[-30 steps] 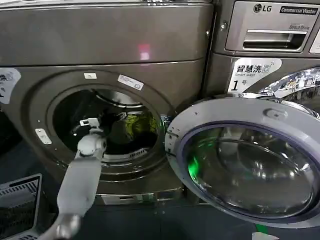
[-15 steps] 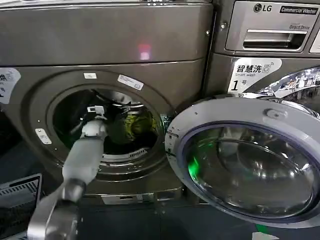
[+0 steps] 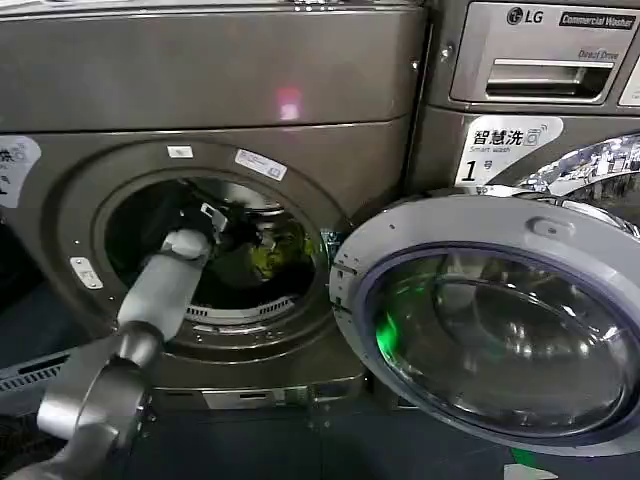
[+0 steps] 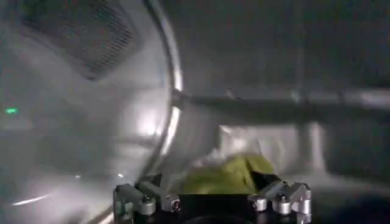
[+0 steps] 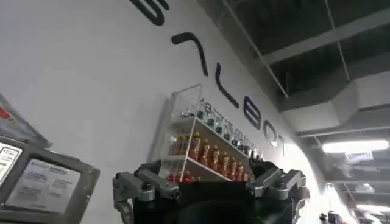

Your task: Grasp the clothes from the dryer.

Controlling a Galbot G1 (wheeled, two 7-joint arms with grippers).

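Fingers of the left gripper (image 4: 213, 201) stand spread inside the dryer (image 3: 220, 90), the clothes (image 4: 228, 173) just ahead; reaching now, closing comes next.

We are seeing the clothes (image 3: 268, 252) lying inside the dryer (image 3: 210, 100), its door (image 3: 490, 320) hanging open at right.

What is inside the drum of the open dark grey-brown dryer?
Inside the dark grey-brown dryer, a yellow-green and pale grey-white fabric bundle lies on the drum floor. The left pincer has reached in. The arm covers the drum's lower left.
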